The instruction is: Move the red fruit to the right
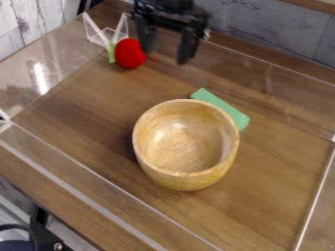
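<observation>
The red fruit (128, 53) is a small red ball lying on the wooden tray at the far left. My black gripper (167, 47) hangs just to its right and slightly behind, a little above the tray. Its two fingers (187, 49) stand apart, open and empty. The left finger is close to the fruit; I cannot tell if it touches.
A large wooden bowl (186, 143) stands in the tray's middle. A flat green block (225, 108) lies behind its right side. A white-edged corner of the clear walls is behind the fruit, which has a green stem. Clear walls (53, 167) edge the tray.
</observation>
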